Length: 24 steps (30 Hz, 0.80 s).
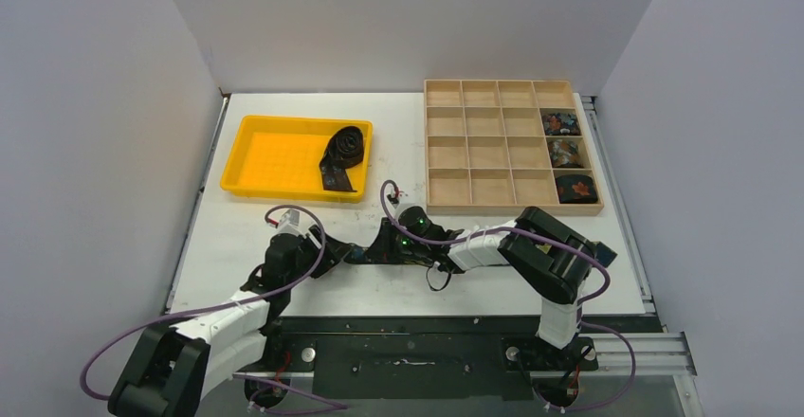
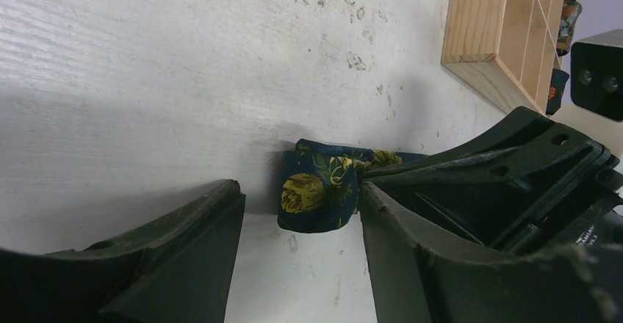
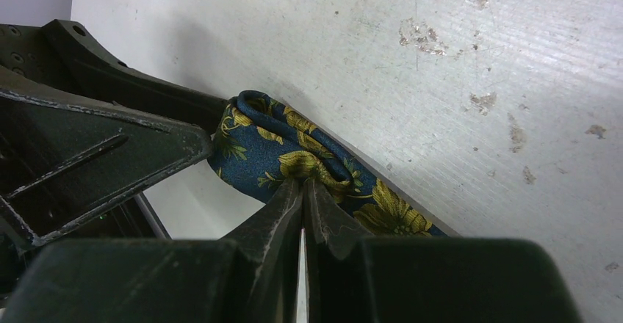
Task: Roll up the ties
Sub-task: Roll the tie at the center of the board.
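A navy tie with yellow flowers (image 3: 286,154) lies partly folded on the white table between my two grippers; it also shows in the left wrist view (image 2: 319,191). My right gripper (image 3: 303,183) is shut on a fold of this tie. My left gripper (image 2: 297,205) is open, and the tie's rolled end sits just beyond its fingertips, against the right finger (image 2: 411,242). In the top view both grippers meet near the table's front middle, left (image 1: 343,254) and right (image 1: 379,249). A plain black tie (image 1: 341,156) lies loosely coiled in the yellow tray (image 1: 265,156).
A wooden grid box (image 1: 474,147) stands at the back right, with rolled floral ties (image 1: 561,152) in three cells of its right column. Its corner shows in the left wrist view (image 2: 492,37). White walls enclose the table.
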Tool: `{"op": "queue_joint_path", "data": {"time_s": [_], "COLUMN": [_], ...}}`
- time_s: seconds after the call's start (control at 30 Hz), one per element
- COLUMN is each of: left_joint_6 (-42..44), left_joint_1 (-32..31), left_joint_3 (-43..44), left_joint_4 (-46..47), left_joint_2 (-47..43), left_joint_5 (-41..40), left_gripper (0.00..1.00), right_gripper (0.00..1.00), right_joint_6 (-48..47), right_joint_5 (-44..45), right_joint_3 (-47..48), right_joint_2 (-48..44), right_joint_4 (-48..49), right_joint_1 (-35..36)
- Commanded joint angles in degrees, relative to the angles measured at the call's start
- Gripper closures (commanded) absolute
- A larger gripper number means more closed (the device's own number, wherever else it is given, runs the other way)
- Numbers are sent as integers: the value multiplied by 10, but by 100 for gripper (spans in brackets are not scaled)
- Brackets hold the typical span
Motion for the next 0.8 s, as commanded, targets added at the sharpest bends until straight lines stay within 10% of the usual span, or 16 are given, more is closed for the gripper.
{"op": "queue_joint_path", "data": {"time_s": [0.0,0.43,0.77], "left_joint_6": [10,29,41], "left_joint_1": [4,2,3], "left_joint_3": [-8,-6,-7], "left_joint_4": [85,157,178], "left_joint_2": [24,115,134], "left_joint_5": [21,63,67], "left_gripper": [43,55,100], "right_gripper": [95,95,95], "right_joint_6": [-13,-20,-24], "right_joint_5": [-4,-24,-25], "right_joint_3": [-12,-20,-19], "right_joint_2": [14,8,4], "right_joint_4": [21,23,18], "right_joint_1": [-10,-16,-16]}}
